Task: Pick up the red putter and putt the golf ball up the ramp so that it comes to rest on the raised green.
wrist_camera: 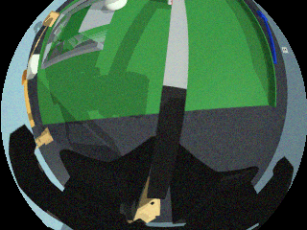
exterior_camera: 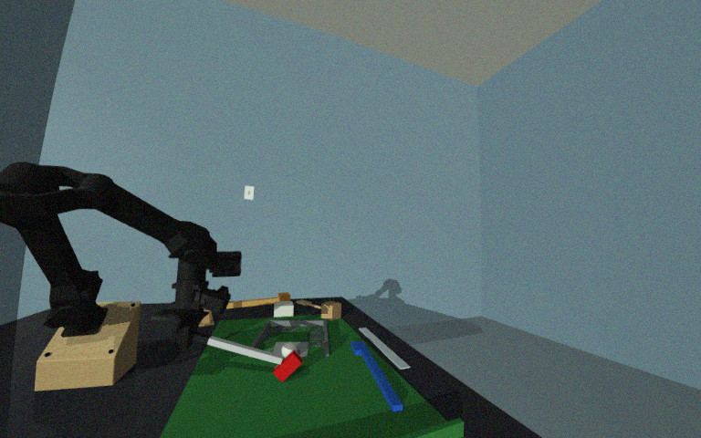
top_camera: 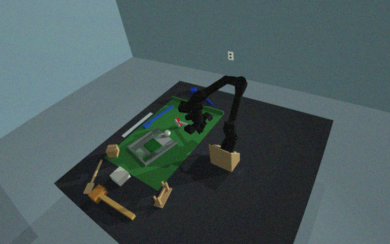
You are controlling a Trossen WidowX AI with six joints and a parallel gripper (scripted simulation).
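From the top view, take the grey-walled ramp frame (top_camera: 139,158) (exterior_camera: 326,338) (wrist_camera: 72,58) as your landmark: the golf ball (top_camera: 167,132) (exterior_camera: 287,350) (wrist_camera: 115,4) sits at its sloped end, and the red putter (top_camera: 180,123) (exterior_camera: 287,366) (wrist_camera: 176,45) reaches over the turf on the side away from the raised green (top_camera: 153,145). Your gripper (top_camera: 195,128) (exterior_camera: 178,338) (wrist_camera: 161,142) is beyond that same end, toward the wooden base. In the exterior view the putter's red head looks tilted in front of the ball, with the ramp frame behind; whether they touch, you cannot tell. Keep the head low and square, and push along the ramp's centre line, firm enough to climb, soft enough to stop on top. In the wrist view your fingers are closed around the putter's dark grip, its pale shaft running away beside the ramp frame; guard against twist.
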